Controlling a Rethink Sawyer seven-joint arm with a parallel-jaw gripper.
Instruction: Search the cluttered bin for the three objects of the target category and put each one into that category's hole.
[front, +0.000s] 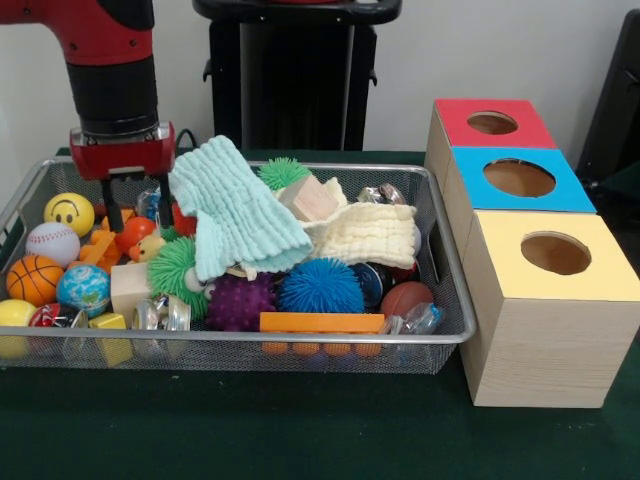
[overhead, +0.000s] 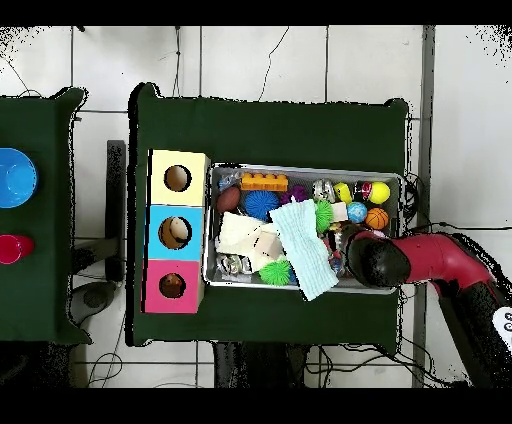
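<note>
The wire mesh bin is full of toys and also shows in the overhead view. My gripper hangs open inside the bin's left end, its fingers on either side of a small orange-red and pale yellow duck toy, not closed on it. An orange toy lies just left of it; I cannot make out stripes. The red-topped box's hole is at the far right and shows empty. In the overhead view the arm hides the gripper, and the red box stands left of the bin.
Blue-topped and yellow-topped boxes stand in a row with the red one. A mint cloth and a cream cloth cover the bin's middle. Spiky balls, green, purple and blue, sports balls and an orange brick lie around.
</note>
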